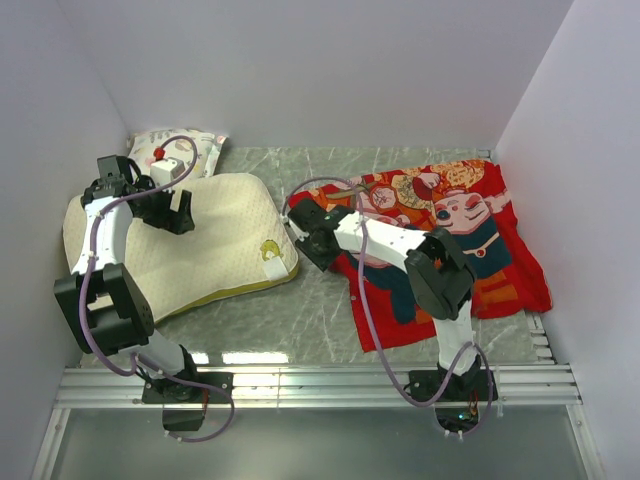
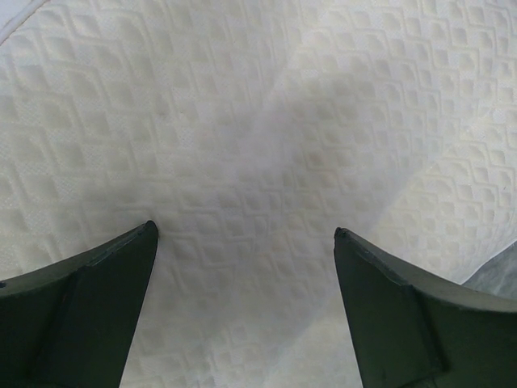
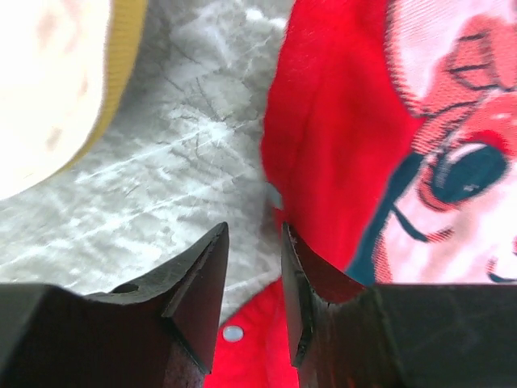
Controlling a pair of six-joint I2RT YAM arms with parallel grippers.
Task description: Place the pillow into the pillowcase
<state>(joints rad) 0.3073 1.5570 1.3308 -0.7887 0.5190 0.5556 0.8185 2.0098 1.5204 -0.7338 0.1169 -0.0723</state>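
Note:
The cream quilted pillow [image 1: 215, 240] lies at the left of the table, its yellow edge band facing the middle. My left gripper [image 1: 180, 215] hovers just over its top; in the left wrist view the gripper [image 2: 245, 234] is wide open with only the quilted pillow surface [image 2: 258, 121] between its fingers. The red pillowcase [image 1: 470, 235] lies spread at the right. My right gripper [image 1: 303, 240] is at its left edge; in the right wrist view the gripper [image 3: 254, 234] is open only a narrow gap, over the pillowcase edge [image 3: 323, 137] and a white snap [image 3: 233, 332].
A white animal-print pillow [image 1: 178, 150] sits in the back left corner behind the cream pillow. White walls close in the left, back and right. A strip of grey marble table [image 1: 320, 300] lies between pillow and pillowcase. A metal rail [image 1: 320, 385] runs along the front.

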